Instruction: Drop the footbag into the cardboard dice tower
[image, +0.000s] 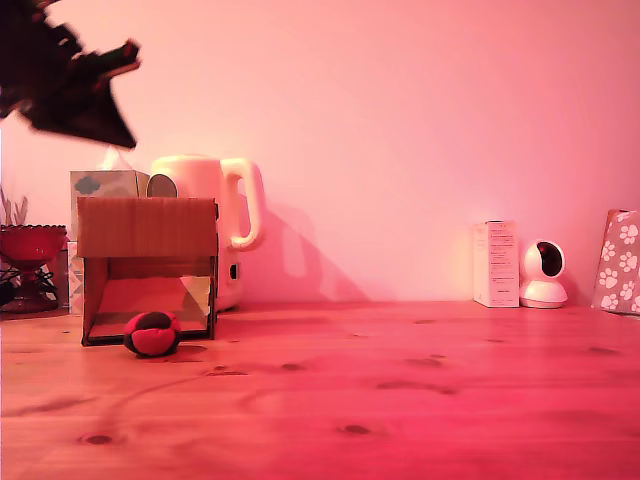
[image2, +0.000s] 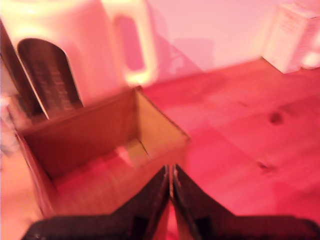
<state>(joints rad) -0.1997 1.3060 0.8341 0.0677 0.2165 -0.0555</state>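
In the exterior view I see the footbag (image: 152, 334) lying on the table (image: 400, 400) at the front opening of the cardboard dice tower (image: 148, 268), touching its lower edge. My gripper (image: 118, 62) hangs well above, up toward that view's left.

In the wrist view the gripper (image2: 170, 186) has its jaws pressed together, empty, over the tower's (image2: 100, 145) open top. The footbag is hidden here; the kettle (image2: 75, 50) stands behind.

Exterior view low at table height, wrist view above cardboard dice tower (image: 147, 268), both sharing it
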